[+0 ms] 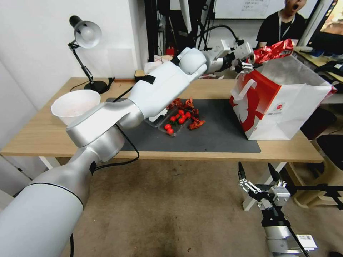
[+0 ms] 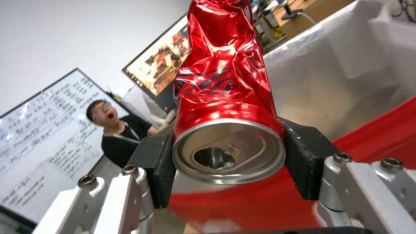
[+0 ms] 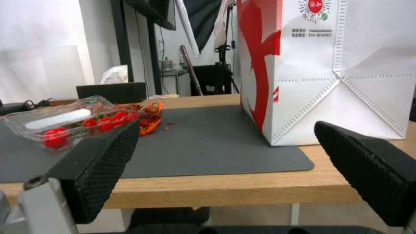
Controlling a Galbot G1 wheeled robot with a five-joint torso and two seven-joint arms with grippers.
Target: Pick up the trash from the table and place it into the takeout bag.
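— Two arms, one busy. Start at the left: what is the room like?

— White wall, and a black desk lamp (image 1: 85,39) with a pale shade stands on the far left corner of the table (image 1: 39,132), a long light-wood top on white legs. Near it sits a large white bowl (image 1: 75,104). A dark grey mat (image 1: 218,134) covers the middle of the table, and on it lies a clear tray of cherry tomatoes (image 1: 174,121) with crumpled red scraps (image 1: 195,124) just beside it. The floor below is brownish.

— And to the right?

— The takeout bag (image 1: 286,107) stands upright on the mat's right end, mouth open, silvery lining showing. Its sides are white, with a red panel, a white handle and white pattern.

— Any writing?

— A small round red logo (image 3: 315,6) on the white side, with two lines of tiny print under it that I cannot read. A whiteboard (image 2: 39,130) in the room behind carries handwriting, also too small to read.

— Where is the trash?

— The left gripper (image 1: 247,61) is raised over the bag's rim, its black pads (image 2: 305,156) clamped on a red drink can (image 2: 225,97). The can is badly crushed and creased, shiny red, with its silver top and open mouth facing the wrist camera. It lies roughly level, above the bag's opening.

— The other arm?

— The right gripper (image 1: 258,175) is just in front of the table's front edge, fingers spread wide, holding nothing.
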